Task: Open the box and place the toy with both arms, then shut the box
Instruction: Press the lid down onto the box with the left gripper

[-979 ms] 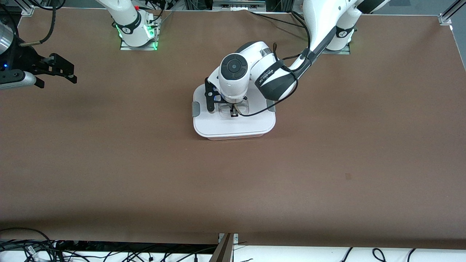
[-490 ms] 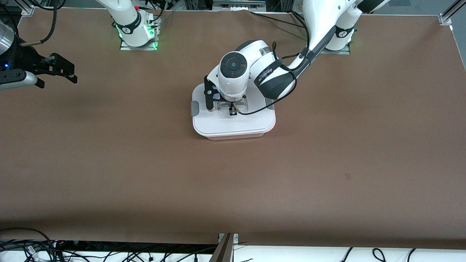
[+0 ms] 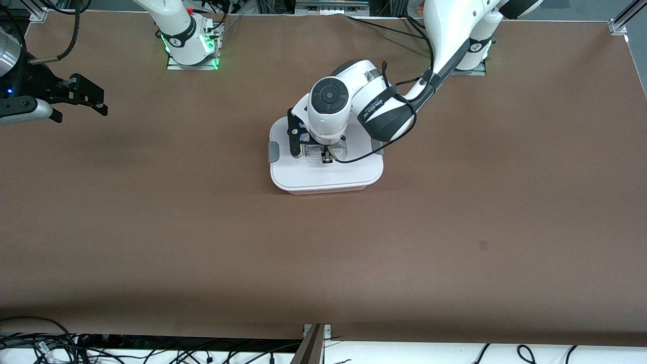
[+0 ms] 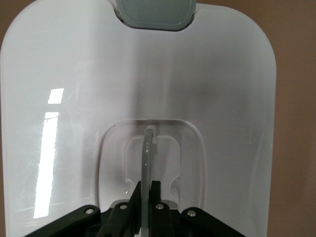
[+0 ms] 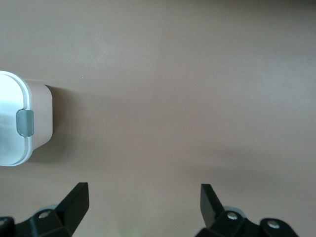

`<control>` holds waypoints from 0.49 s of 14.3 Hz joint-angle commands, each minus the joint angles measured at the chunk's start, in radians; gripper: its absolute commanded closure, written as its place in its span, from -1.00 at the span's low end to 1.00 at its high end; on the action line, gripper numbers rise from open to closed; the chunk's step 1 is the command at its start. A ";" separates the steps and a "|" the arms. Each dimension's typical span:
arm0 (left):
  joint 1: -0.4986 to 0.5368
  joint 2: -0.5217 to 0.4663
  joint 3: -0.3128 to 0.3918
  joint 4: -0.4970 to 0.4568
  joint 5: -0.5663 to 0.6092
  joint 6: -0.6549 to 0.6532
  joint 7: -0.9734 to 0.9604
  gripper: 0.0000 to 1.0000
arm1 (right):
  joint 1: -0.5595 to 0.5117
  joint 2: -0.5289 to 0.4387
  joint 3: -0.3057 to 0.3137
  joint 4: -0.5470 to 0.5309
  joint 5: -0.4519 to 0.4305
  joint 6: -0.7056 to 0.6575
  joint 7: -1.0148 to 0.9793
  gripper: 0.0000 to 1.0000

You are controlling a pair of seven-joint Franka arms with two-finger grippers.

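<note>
Front view, starting nearest the camera: a wide stretch of bare brown worktop [image 3: 323, 263], then the box [image 3: 326, 169] at about the middle of the worktop, its white lid [image 3: 323, 174] seated on the pinkish base, with a grey clip [image 3: 273, 151] showing at the end toward the right arm. The toy is not visible in any view; whether it is inside the box cannot be told.

Over the lid's middle stands the left claw [image 3: 326, 156], clenched on the thin grey handle [image 4: 147, 158] that stands up out of the recess, as the left wrist view shows: the fingers meet tight around the strip.

The box looks like light, stiff, glossy plastic. The smooth lid would probably be slippery to pinch by its rim, so the upright handle is the sensible hold for lifting or pressing. The strip is thin and may flex or slip sideways if pulled at an angle; a straight vertical pull seems safest. The side clips probably decide whether the lid comes free or stays locked.

Farther up, toward its own end of the worktop, the right claw [image 3: 76, 98] waits in the air with fingers spread wide and nothing between them.
</note>
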State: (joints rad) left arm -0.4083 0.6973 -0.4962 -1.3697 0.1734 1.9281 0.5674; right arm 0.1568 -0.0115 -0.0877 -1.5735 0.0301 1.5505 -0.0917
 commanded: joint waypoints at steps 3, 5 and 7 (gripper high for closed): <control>0.020 -0.071 -0.004 -0.051 0.020 -0.035 -0.039 -1.00 | 0.001 -0.002 0.005 0.026 -0.013 -0.015 -0.010 -1.00; 0.023 -0.119 -0.005 -0.036 0.011 -0.102 -0.124 -1.00 | 0.001 -0.002 0.005 0.026 -0.013 -0.013 -0.010 -1.00; 0.057 -0.174 -0.005 -0.032 0.000 -0.150 -0.179 -1.00 | 0.001 -0.002 0.005 0.027 -0.013 -0.012 -0.008 -1.00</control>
State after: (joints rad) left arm -0.3908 0.6204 -0.4962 -1.3699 0.1735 1.8302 0.4452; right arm 0.1577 -0.0115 -0.0872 -1.5630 0.0300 1.5507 -0.0923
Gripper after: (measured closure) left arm 0.388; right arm 0.000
